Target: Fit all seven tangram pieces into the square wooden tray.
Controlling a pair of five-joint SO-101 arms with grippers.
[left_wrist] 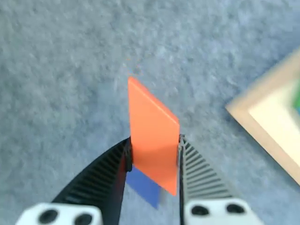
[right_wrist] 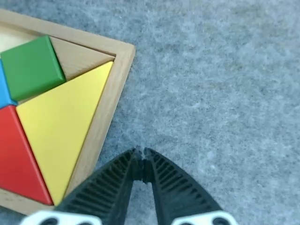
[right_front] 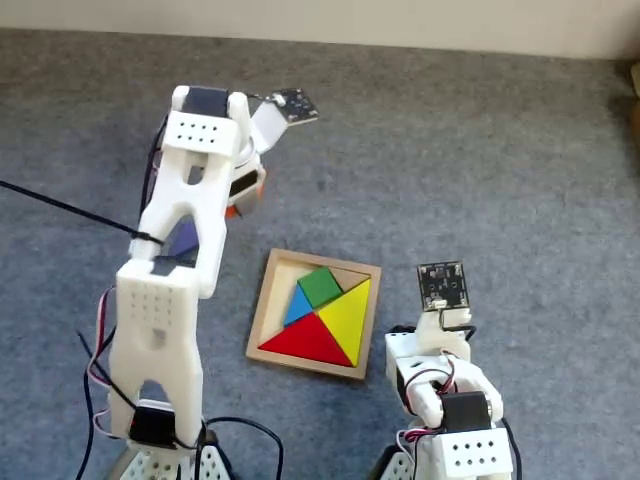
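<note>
A grey, carpet-like counter (right_front: 480,150) is seen across the whole scene, with a pale strip along its far edge. The square wooden tray (right_front: 258,310) is set near the middle, turned slightly askew. Five pieces are laid in it: a green square (right_front: 320,287) towards the far side, a small blue triangle (right_front: 297,308) to its left, a large red triangle (right_front: 305,340) along the near side, a large yellow triangle (right_front: 347,312) on the right and a small plain wood-coloured triangle in the far right corner. Bare wood is left showing along the far and left parts of the tray. The left arm (right_front: 180,260) is stretched out over the counter to the left of the tray. The left gripper (left_wrist: 154,139) is clamped on an orange parallelogram piece (left_wrist: 152,126), which is pinched by its two long edges. A darker blue piece (left_wrist: 143,185) is seen on the counter beneath it. The right gripper (right_wrist: 142,152) is held with its tips together, empty, over the counter just beside the right edge of the tray, close to the yellow triangle.
</note>
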